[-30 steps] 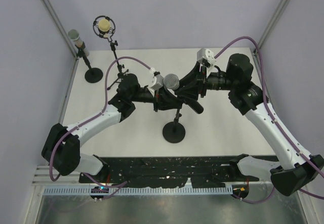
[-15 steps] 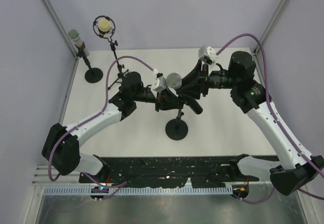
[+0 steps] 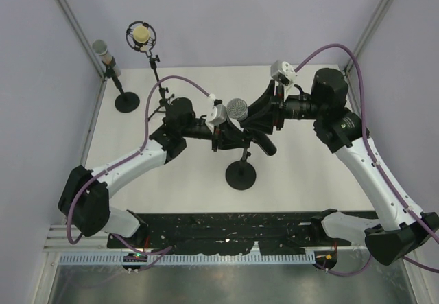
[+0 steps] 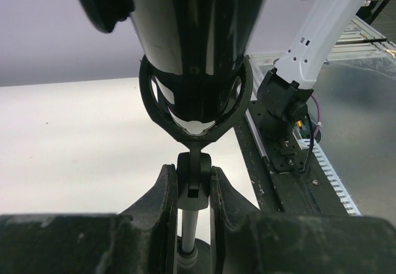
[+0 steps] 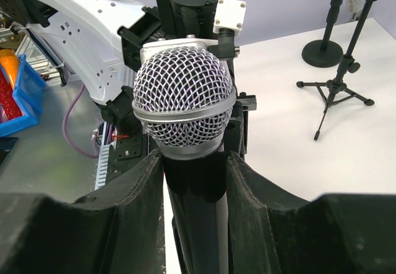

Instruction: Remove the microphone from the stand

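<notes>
While left jaws pinch slim black stand point(image 4: 193, 186), right jaws clamp glossy microphone point(image 5: 184, 101) below round mesh head.

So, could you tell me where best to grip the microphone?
On the black handle of the microphone, just below its mesh head, fingers closing across it from both sides: the handle is a narrow barrel, the head bulges, and the clip on the stand cradles it lower down.

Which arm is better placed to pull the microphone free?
Right: the right gripper clamps the black microphone with silver mesh head, while the left gripper holds the black metal stand steady.
</notes>
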Motion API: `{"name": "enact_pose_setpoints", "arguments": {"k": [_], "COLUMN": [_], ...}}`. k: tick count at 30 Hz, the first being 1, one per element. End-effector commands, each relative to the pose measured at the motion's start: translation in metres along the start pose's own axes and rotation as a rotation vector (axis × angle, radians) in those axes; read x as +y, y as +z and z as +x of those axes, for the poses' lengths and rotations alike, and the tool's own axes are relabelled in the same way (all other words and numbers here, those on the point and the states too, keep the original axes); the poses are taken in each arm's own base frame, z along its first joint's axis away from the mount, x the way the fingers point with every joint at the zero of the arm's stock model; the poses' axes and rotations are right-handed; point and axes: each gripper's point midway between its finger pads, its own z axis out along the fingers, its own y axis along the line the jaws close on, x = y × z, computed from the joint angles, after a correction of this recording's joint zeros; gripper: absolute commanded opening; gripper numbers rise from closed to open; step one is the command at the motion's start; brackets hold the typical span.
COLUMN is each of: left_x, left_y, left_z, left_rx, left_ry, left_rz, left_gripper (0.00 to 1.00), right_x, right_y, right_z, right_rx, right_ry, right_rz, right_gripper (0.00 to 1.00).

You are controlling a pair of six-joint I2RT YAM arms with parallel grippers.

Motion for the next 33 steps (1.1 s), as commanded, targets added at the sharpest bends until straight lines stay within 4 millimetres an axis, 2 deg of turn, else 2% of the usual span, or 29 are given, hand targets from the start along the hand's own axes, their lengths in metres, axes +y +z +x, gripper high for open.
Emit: {"name": "enact_pose_setpoints", "arguments": {"k": [1,11,17,22,26,33], "left_x": [-0.013,-0.012,-0.006,-0.002,0.001,0.003], "left_y": [0.014,0.009,0.006,0.005,0.006,0.010], "left_z": [0.060,0.040,0.032,0.038,0.047,0.058], "left_rx": [0.086,-0.011,-0.059,-0.033,0.009,0.064], "left_ry": [-0.197,-0.224,-0.239,-0.239,-0.228,-0.224], "left_rz": [0.024,0.019,-0.001,-0.019,-0.043,-0.058], "left_gripper": [0.00,0.00,0.00,0.00,0.00,0.00], "right_x": [0.037,0.020,0.022,0.021,0.025,0.026], "right_y": [-0.014,-0.018,-0.023,-0.024,-0.026,-0.026], "right_z": [-0.097,-0.070,-0.074,-0.074,-0.087,-0.091], "right_rx": [-0.248,-0.296,-0.321,-0.332,-0.371,-0.377], "right_ry": [-0.246,-0.178,-0.184,-0.173,-0.180,-0.182], "right_rz": [-0.051,-0.022,-0.018,-0.014,-0.035,-0.043], "right_gripper": [0.12,0.07,0.06,0.06,0.06,0.06]}}
